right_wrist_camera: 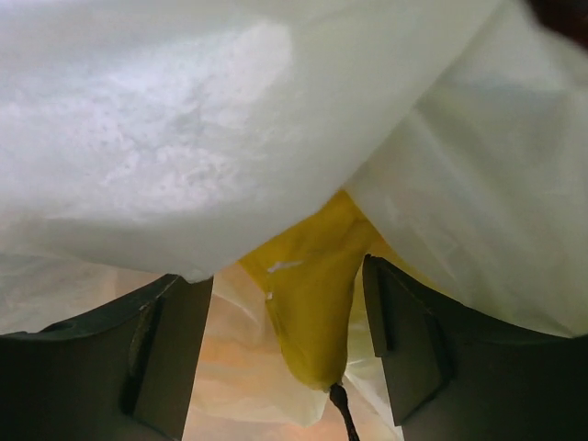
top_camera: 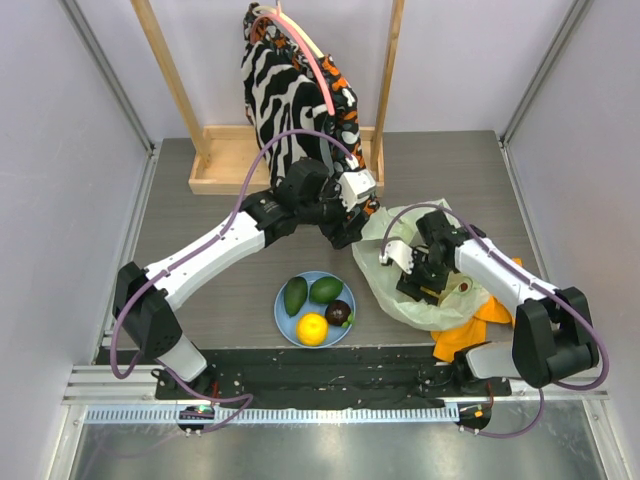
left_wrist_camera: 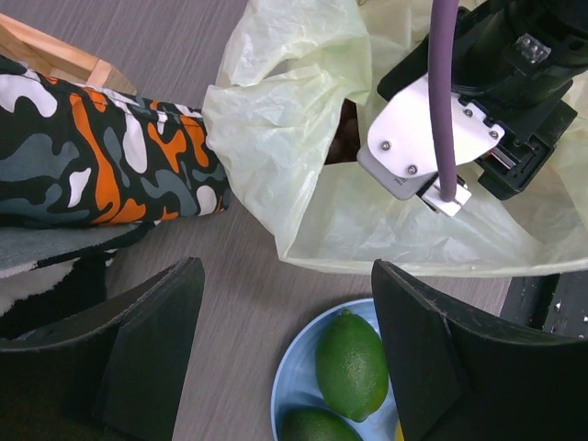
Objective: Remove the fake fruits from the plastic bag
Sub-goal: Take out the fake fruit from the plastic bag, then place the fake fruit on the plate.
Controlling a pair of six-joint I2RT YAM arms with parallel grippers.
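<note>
While four of the fake fruits [top_camera: 326, 290] rest on the blue plate [top_camera: 287, 322], the job looks only partly done: two avocados [top_camera: 295, 295], an orange [top_camera: 312, 328] and a dark purple fruit [top_camera: 340, 313] lie bunched together there, just in front of the arms' bases. What seems to be left is at least one dark red fruit and one yellow fruit [right_wrist_camera: 312, 312], probably a pear or banana, seen from the right wrist wrapped in folds of the plastic bag [top_camera: 380, 285]. The bag lies crumpled on the table to the right of the plate, partly over an orange cloth [top_camera: 470, 335].

The right gripper [right_wrist_camera: 285, 276] is down inside the bag with its jaws apart. The yellow fruit sits between them, with a clear gap on one side, so it does not look gripped. The left gripper [left_wrist_camera: 287, 271] hangs spread wide and empty over the bare table, between the bag's edge, the plate and a patterned garment [left_wrist_camera: 101, 165].

No brand, label or readable writing shows on the bag, the fruit, the plate or the arms.
</note>
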